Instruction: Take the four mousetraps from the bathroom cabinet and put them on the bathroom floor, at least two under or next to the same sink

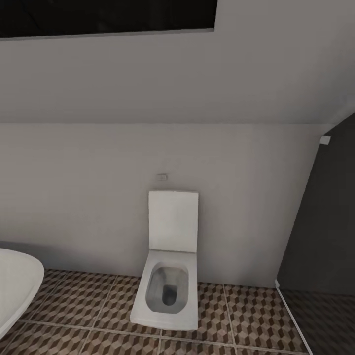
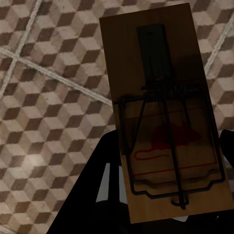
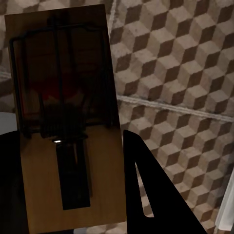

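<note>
A: The room was a bathroom w/ a white wall and a cube-pattern floor (image 1: 74, 305). A toilet (image 1: 167, 286) stood at the wall, lid up, and a bit of white sink (image 1: 17, 286) was at the side.

B: Where were the traps?

A: One trap (image 2: 165, 122) was in the left gripper (image 2: 161, 214), dark fingers on both sides, closed on it. It hung over the tiles, wire side up.

B: And the other arm?

A: Same. The right gripper (image 3: 68, 204) was clamped on a 2nd trap (image 3: 63, 117), also over the floor.

B: Why hold them up like that?

A: Prob. to carry both at once to the sink. Only a bit of the sink in sight here, so I think they weren't there yet.
</note>
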`<state>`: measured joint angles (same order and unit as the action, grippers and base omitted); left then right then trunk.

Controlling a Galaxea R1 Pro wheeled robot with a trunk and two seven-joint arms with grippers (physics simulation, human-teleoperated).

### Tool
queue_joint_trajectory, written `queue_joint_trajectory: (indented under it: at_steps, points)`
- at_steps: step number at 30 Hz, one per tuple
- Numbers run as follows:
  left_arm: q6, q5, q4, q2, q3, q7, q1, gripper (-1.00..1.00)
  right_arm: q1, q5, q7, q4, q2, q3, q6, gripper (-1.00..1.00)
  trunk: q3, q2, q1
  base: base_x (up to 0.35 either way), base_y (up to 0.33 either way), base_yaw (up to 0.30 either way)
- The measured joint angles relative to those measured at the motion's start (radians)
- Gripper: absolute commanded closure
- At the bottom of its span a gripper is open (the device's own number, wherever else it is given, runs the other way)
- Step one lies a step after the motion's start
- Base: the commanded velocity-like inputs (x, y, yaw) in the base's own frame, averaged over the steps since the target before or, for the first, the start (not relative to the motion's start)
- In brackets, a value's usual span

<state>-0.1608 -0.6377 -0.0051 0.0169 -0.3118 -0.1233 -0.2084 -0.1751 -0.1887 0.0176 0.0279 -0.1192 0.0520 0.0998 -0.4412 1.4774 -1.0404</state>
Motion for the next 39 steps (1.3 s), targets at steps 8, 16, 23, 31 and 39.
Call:
queue_joint_trajectory:
  at_steps: [8,16,23,31,39]
  points:
    - [0.0,0.019,-0.009,0.003,-0.007,-0.003,0.0,1.0,0.0,-0.006,-0.009,-0.001,0.005,-0.002,0.001,1.0,0.0,0.0,0.0,0.0,0.0,0.0]
    - [0.066,0.024,-0.126,0.095,-0.005,-0.006,-0.015,1.0,0.0,0.0,-0.047,-0.09,0.005,0.004,-0.091,1.0,0.0,0.0,0.0,0.0,0.0,0.0]
    - [0.278,0.027,-0.383,0.186,-0.005,0.0,-0.031,1.0,-0.044,0.006,-0.056,-0.428,0.013,0.011,-0.373,1.0,0.0,0.0,0.0,0.0,0.0,0.0]
    - [0.448,0.031,-0.527,0.218,-0.005,-0.002,-0.214,1.0,-0.215,0.011,-0.083,-0.619,0.021,0.018,-0.568,1.0,0.0,0.0,0.0,0.0,0.0,0.0]
    - [0.545,0.076,-0.52,0.17,-0.009,-0.007,-0.448,1.0,-0.537,0.067,-0.162,-0.345,0.095,0.058,-0.49,1.0,0.001,0.0,0.0,0.0,0.0,0.0]
